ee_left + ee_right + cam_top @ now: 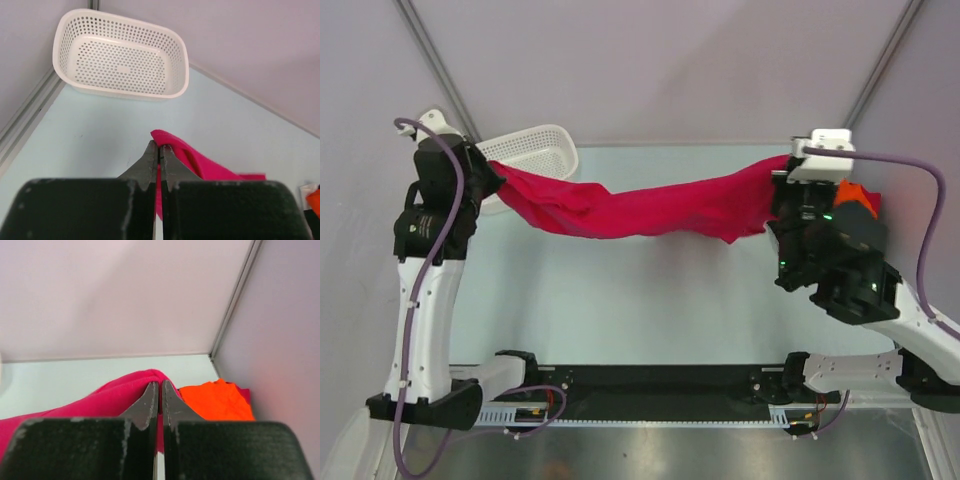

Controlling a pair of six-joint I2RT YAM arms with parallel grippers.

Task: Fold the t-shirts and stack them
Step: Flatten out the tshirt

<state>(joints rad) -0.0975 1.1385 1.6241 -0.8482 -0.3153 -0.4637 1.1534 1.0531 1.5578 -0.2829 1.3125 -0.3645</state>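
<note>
The pale table (650, 320) fills the middle of the top view. Above it one red shirt (640, 212) hangs stretched across the upper half of the frame, sagging in the middle and seemingly lifted off the surface. It looks light, soft and limp, so it will probably droop wherever it is not supported. The best holds are likely its corners or shoulder seams, kept well apart. One white basket (535, 150) sits at the upper left. One orange shirt (857, 197) lies crumpled at the upper right. A thin red edge beside it may be a second red shirt, but this is not certain. The left claw (159, 150) is closed on the red cloth, and the right claw (160, 389) pinches its other end.
</note>
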